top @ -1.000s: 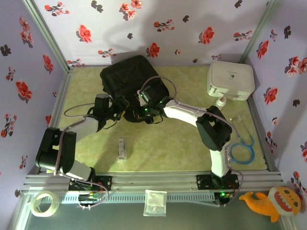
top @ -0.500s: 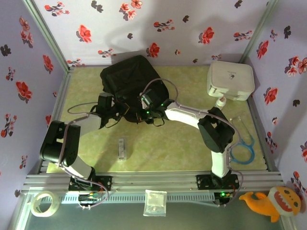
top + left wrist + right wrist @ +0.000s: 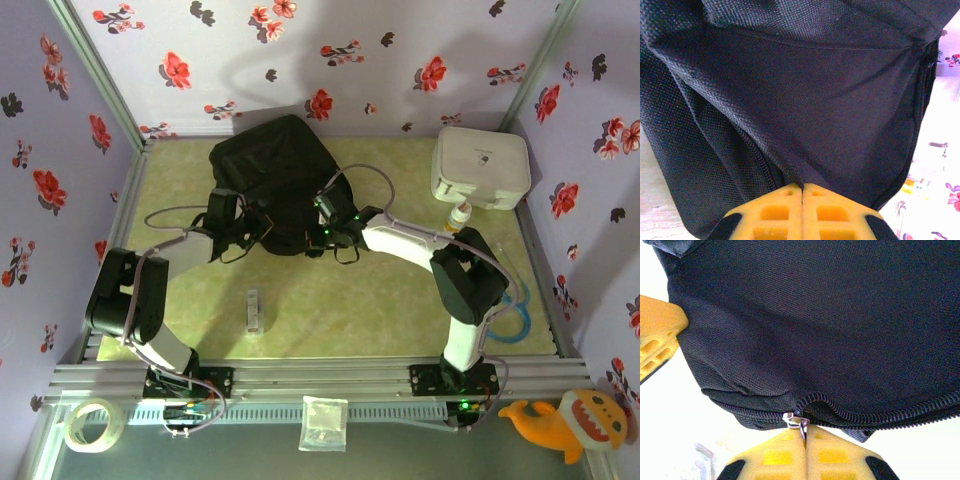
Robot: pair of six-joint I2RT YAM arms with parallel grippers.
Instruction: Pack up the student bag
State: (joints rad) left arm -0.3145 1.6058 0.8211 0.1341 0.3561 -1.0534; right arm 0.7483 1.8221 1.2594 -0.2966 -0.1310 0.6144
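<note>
Both arms have changed since a second ago: the left gripper (image 3: 258,224) has stayed nearly in place and gone from parted to closed, while the right gripper (image 3: 308,238) and its elbow have swung toward 3 o'clock, the elbow now overlapping the blue cable loop (image 3: 512,322).

Left gripper (image 3: 802,186): yellow fingers pressed flat together with no gap, nipping a fold of the student bag (image 3: 815,90) where a zip line runs down into the fingertips. Right gripper (image 3: 804,432): fingers likewise together, clamped on the metal zip pull (image 3: 799,421) at the bag's lower seam; the zip teeth run off toward 3 o'clock. In the right wrist view one left finger (image 3: 657,335) shows at 9 o'clock, touching the bag's corner.

Both forearms reach from the near edge and converge on the bag's near side, left arm from 8 o'clock, right arm from 4 o'clock with its elbow raised.

The student bag (image 3: 275,170) lies at 11 o'clock on the table (image 3: 380,300), near the back wall. A white hard case (image 3: 480,168) sits at 2 o'clock, with a small bottle (image 3: 460,213) just beside it. A small clear object (image 3: 254,310) lies at 7 o'clock, apart from the bag. Off the table's near edge rest a tape roll (image 3: 88,425), a clear pouch (image 3: 323,423) and an orange plush toy (image 3: 570,420).
</note>
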